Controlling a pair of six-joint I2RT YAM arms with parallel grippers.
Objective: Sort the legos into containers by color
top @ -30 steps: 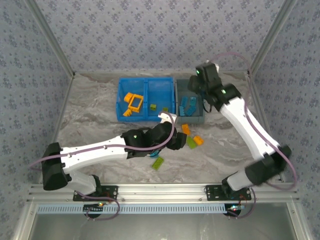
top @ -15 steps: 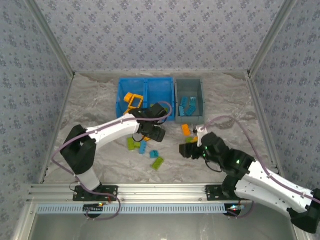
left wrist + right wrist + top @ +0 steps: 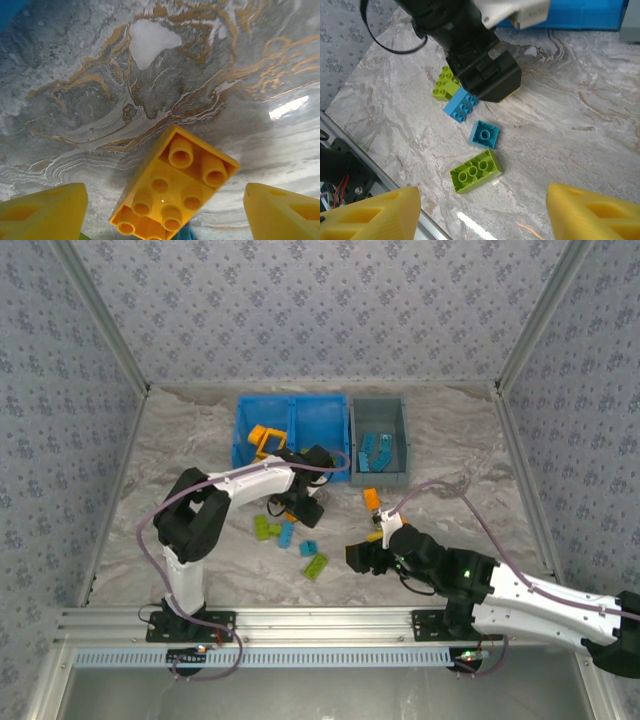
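My left gripper (image 3: 305, 508) hangs open just in front of the blue bin (image 3: 322, 412). In its wrist view an orange lego (image 3: 172, 187) lies on the table between the spread fingertips (image 3: 42, 212), touched by neither. My right gripper (image 3: 358, 558) is open and empty above a lime green lego (image 3: 476, 171) and a small light blue lego (image 3: 484, 134). Another light blue lego (image 3: 461, 105) and a green one (image 3: 445, 83) lie beside the left gripper (image 3: 485, 70). The blue bin's left compartment holds an orange frame (image 3: 262, 440). Light blue legos (image 3: 377, 450) lie in the grey bin (image 3: 380, 478).
One orange lego (image 3: 372, 498) lies in front of the grey bin, near the right arm's cable. The metal rail (image 3: 320, 625) runs along the table's near edge, close behind the right gripper. Patterned walls close off the back and both sides.
The right arm has swung from over the grey bin down to the front middle of the table. The left arm has folded back, bringing its gripper toward the blue bin.
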